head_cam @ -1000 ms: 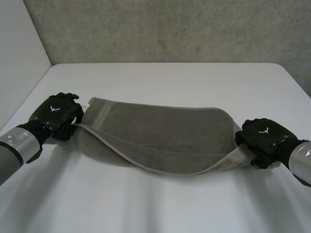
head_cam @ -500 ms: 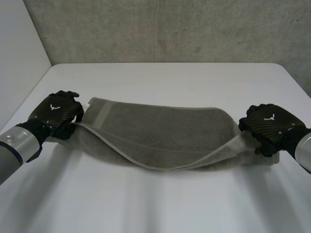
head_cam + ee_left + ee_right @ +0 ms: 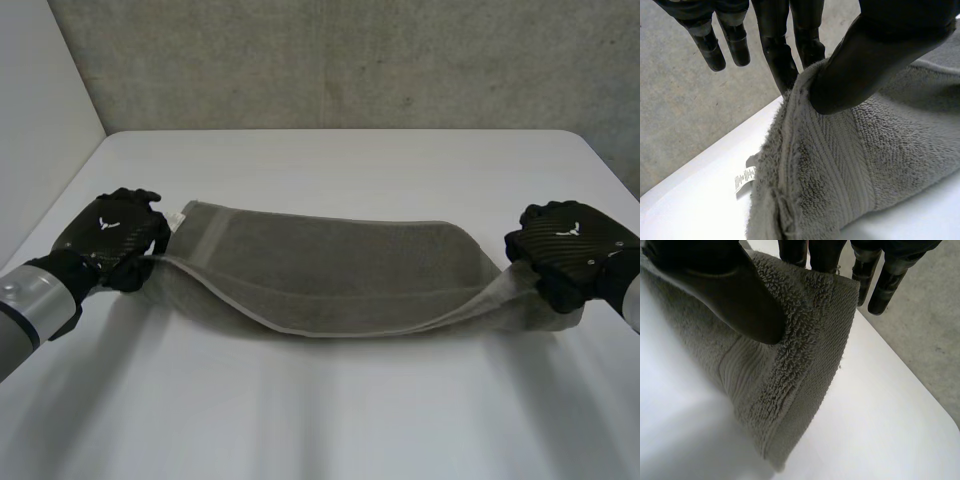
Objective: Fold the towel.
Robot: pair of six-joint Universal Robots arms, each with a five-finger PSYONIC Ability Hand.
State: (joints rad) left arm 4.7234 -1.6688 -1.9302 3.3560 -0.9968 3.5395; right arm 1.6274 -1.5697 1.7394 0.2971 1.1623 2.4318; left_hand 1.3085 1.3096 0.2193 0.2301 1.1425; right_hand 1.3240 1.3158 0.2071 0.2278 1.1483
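Both of my hands grip the grey towel [image 3: 330, 275], which lies stretched across the white tabletop [image 3: 330, 160] with one layer doubled over another. My left hand [image 3: 112, 235] pinches one short end between thumb and fingers, near a small white label [image 3: 744, 179]. My right hand [image 3: 570, 250] pinches the opposite end likewise, holding it slightly raised.

The right hand [image 3: 725, 290] pinches the towel [image 3: 790, 385], seemingly at a corner.
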